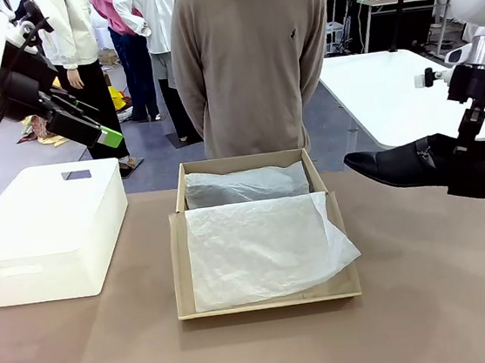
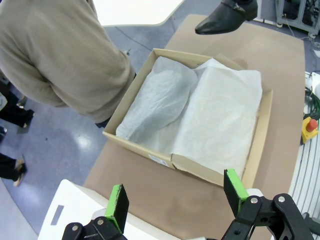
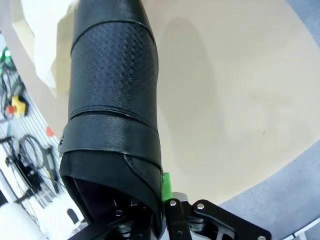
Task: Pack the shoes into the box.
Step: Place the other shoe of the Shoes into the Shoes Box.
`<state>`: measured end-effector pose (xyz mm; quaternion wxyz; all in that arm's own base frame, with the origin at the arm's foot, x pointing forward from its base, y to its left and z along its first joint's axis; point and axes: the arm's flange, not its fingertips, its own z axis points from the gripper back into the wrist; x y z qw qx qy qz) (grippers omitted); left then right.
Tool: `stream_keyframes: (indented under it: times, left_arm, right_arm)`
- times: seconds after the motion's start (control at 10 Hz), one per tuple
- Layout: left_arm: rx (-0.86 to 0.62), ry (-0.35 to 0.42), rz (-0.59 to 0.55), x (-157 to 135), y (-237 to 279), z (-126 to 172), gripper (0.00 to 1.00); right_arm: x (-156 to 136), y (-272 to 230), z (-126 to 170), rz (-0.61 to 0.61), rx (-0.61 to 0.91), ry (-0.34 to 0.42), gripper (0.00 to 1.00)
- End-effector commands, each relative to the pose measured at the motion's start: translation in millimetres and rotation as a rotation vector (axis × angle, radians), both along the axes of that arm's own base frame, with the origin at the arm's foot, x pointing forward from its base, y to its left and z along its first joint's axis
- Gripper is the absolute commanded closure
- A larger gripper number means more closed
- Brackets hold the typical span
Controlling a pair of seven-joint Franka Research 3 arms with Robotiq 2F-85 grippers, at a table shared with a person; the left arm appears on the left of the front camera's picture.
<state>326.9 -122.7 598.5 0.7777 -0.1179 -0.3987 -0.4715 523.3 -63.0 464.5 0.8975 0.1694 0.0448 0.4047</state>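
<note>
One black glossy shoe (image 1: 399,168) hangs level in the air to the right of the box, toe pointing left toward it. My right gripper (image 1: 468,149) is shut on the shoe's heel end from above. In the right wrist view the shoe (image 3: 112,100) runs away from my gripper (image 3: 145,200), over the table. The tan box (image 1: 180,267) lies open at the table's middle, lined with white tissue paper (image 1: 259,250); a tissue-covered lump (image 1: 243,184) fills its far part. My left gripper (image 1: 101,132) hovers high at the left, open and holding nothing. The left wrist view looks down on the box (image 2: 135,142), with the shoe (image 2: 227,17) beyond it.
A white plastic bin (image 1: 46,230) stands left of the box, under my left arm. A person in a beige sweater (image 1: 250,58) stands right behind the box at the far edge. The brown table (image 1: 431,300) has free room on the right and front.
</note>
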Motion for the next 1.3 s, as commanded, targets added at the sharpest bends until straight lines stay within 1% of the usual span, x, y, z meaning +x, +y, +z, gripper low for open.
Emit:
stream_keyframes:
  times: [0.0, 0.1, 0.2, 0.3, 0.4, 0.5, 0.6, 0.7, 0.8, 0.9, 1.0, 1.2]
  left_arm:
    - [-0.008, 0.002, -0.006, 0, 1, 0, 0.00]
    - [-0.008, 0.002, -0.006, 0, 1, 0, 0.00]
    - [-0.008, 0.002, -0.006, 0, 1, 0, 0.00]
    - [-0.008, 0.002, -0.006, 0, 1, 0, 0.00]
    - [-0.008, 0.002, -0.006, 0, 1, 0, 0.00]
    - [-0.008, 0.002, -0.006, 0, 1, 0, 0.00]
    - [-0.008, 0.002, -0.006, 0, 1, 0, 0.00]
    - [-0.008, 0.002, -0.006, 0, 1, 0, 0.00]
    - [-0.008, 0.002, -0.006, 0, 1, 0, 0.00]
    - [-0.008, 0.002, -0.006, 0, 1, 0, 0.00]
    - [-0.008, 0.002, -0.006, 0, 1, 0, 0.00]
    - [-0.008, 0.002, -0.006, 0, 1, 0, 0.00]
  right_arm:
    - [-14, 24, 31, -0.228, 0.071, 0.006, 1.00]
    - [-20, 32, 41, -0.316, 0.105, 0.033, 1.00]
    - [-28, 42, 48, -0.393, 0.107, 0.061, 1.00]
    - [-35, 57, 54, -0.479, 0.105, 0.110, 1.00]
    - [-39, 71, 58, -0.572, 0.091, 0.122, 1.00]
    - [-39, 85, 60, -0.692, 0.068, 0.082, 1.00]
    - [-38, 101, 63, -0.750, 0.030, 0.058, 1.00]
    - [-37, 118, 67, -0.773, 0.010, 0.047, 1.00]
    - [-36, 132, 72, -0.806, -0.001, 0.013, 1.00]
    - [-34, 145, 75, -0.859, -0.027, -0.043, 1.00]
    - [-33, 156, 76, -0.866, -0.062, -0.055, 1.00]
    - [-31, 168, 77, -0.864, -0.117, -0.053, 1.00]
